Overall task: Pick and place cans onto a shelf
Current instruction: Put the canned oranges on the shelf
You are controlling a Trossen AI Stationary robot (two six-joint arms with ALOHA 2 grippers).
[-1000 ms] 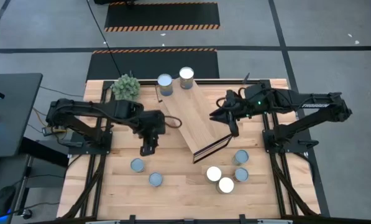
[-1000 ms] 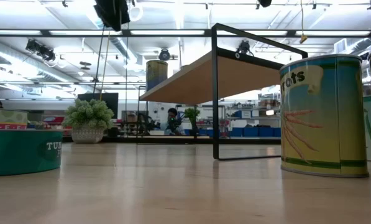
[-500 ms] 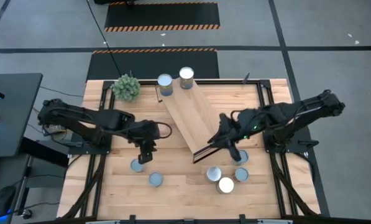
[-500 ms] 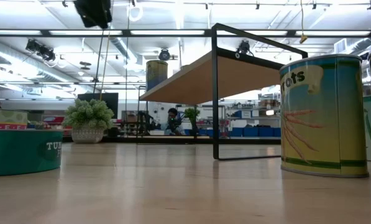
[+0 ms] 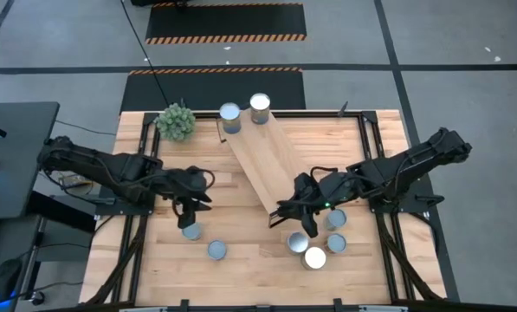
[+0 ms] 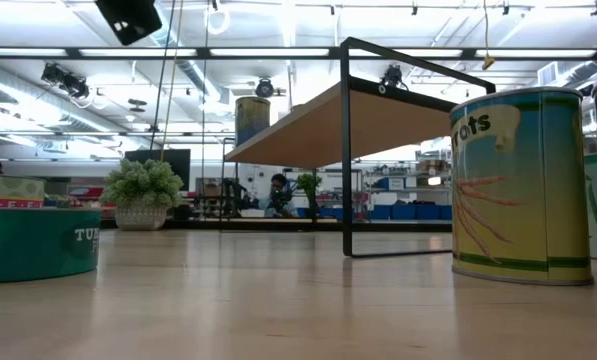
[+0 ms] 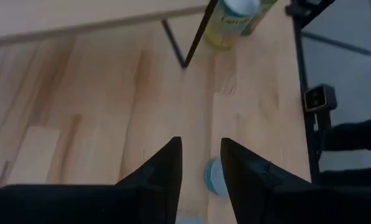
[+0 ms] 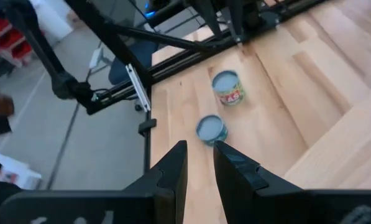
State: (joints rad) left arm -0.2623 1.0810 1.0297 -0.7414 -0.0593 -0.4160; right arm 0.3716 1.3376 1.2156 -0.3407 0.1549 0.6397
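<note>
Both my grippers, left [image 5: 191,209] and right [image 5: 298,218], fingers narrowly spread, now move over desk cans [image 5: 191,230]; risk: right clipping shelf [image 5: 267,165].

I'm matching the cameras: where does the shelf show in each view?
High view: the shelf lies diagonally at the table's centre.
Low view: raised plank, right of centre, upper half.
Left wrist view: pale strip along the picture's top.
Right wrist view: probably the pale slab at the lower right corner.
Shared landmark: its dark-framed end, not visible in the right wrist view.
</note>
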